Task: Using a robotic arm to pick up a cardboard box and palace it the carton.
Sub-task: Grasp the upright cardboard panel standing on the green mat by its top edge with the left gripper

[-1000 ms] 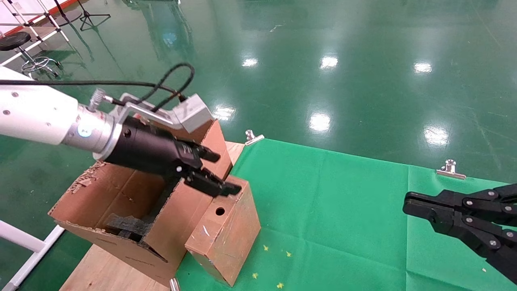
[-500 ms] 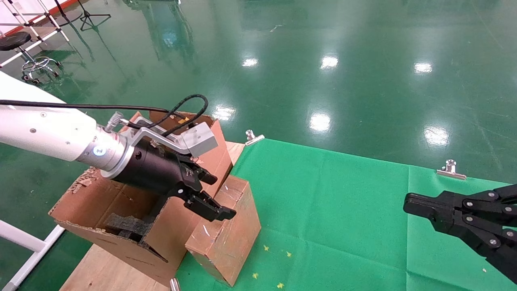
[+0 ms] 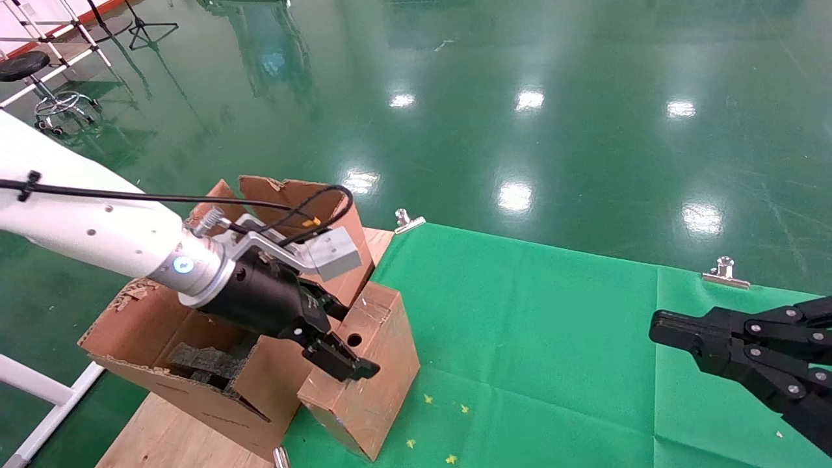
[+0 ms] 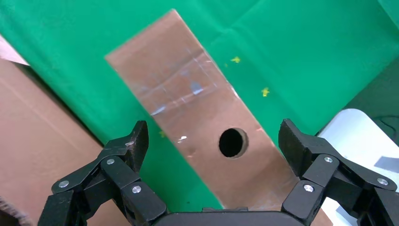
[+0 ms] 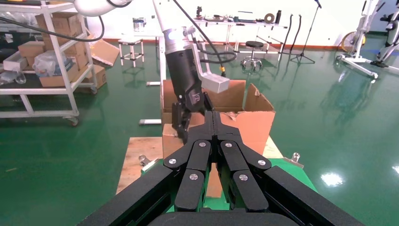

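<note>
The small brown cardboard box [image 3: 374, 380] stands upright on the green cloth, a small gap away from the carton's right wall, with its round hole in the narrow top face. My left gripper [image 3: 348, 339] on the white robotic arm [image 3: 97, 231] hangs open over that top face. In the left wrist view the box [image 4: 179, 89] runs slantwise between the spread fingers of the left gripper [image 4: 212, 139], and neither pad touches it. The large carton [image 3: 146, 325] with torn flaps holds black foam [image 3: 205, 361]. My right gripper [image 3: 658, 330] is parked at the right, shut and holding nothing; its own view shows the right gripper [image 5: 214, 117] with its fingers pressed together.
A green cloth [image 3: 552, 338] is clipped to the table by metal clips [image 3: 406, 221] [image 3: 725, 272]. The carton stands on a bare wooden board [image 3: 175, 442] at the table's left end, with the shiny green floor [image 3: 520, 97] beyond. A white frame rail [image 3: 39, 396] runs at the lower left.
My left gripper has come down and toward me from above the carton's flap to the box's top, its fingers still spread. The box and the right arm have not moved.
</note>
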Motion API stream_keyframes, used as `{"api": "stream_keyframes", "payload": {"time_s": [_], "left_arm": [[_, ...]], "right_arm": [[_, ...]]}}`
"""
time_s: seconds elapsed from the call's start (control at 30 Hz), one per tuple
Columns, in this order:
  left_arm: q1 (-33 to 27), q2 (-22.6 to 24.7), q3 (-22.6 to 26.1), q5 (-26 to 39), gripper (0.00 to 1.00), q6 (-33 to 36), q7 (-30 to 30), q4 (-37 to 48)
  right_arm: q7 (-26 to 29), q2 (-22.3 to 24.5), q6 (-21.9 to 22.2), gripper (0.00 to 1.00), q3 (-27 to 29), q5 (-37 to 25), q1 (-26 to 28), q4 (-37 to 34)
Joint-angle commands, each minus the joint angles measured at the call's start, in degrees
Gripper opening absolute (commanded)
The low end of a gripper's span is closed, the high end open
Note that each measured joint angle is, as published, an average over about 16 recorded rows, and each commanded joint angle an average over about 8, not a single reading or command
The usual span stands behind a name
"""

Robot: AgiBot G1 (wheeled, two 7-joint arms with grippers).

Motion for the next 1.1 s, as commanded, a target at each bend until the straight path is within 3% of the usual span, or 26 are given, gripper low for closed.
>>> {"api": "stream_keyframes", "payload": {"time_s": [0.03,0.13,0.17,0.27,0.4,0.43,1.1], "left_arm": [[0.1,0.3,0.5,-0.2,1.0,0.0,-0.2,0.0],[-0.2,0.7,1.1,-0.4,1.0,0.1,0.4,0.0],[-0.3,0.8,1.3,-0.4,0.94,0.1,0.6,-0.1],[-0.5,1.0,1.6,-0.3,0.56,0.1,1.0,-0.1],[-0.7,1.0,1.7,-0.3,0.06,0.1,1.0,-0.2],[-0.7,1.0,1.6,-0.3,0.0,0.1,1.0,-0.2],[-0.3,0.8,1.2,-0.4,0.0,0.1,0.5,0.0]], "right_arm": [[0.0,0.0,0.0,0.12,0.0,0.0,0.0,0.0],[0.0,0.0,0.0,0.5,0.0,0.0,0.0,0.0],[0.0,0.0,0.0,0.63,0.0,0.0,0.0,0.0],[0.0,0.0,0.0,0.99,0.0,0.0,0.0,0.0],[0.0,0.0,0.0,1.0,0.0,0.0,0.0,0.0],[0.0,0.0,0.0,1.0,0.0,0.0,0.0,0.0],[0.0,0.0,0.0,1.0,0.0,0.0,0.0,0.0]]}}
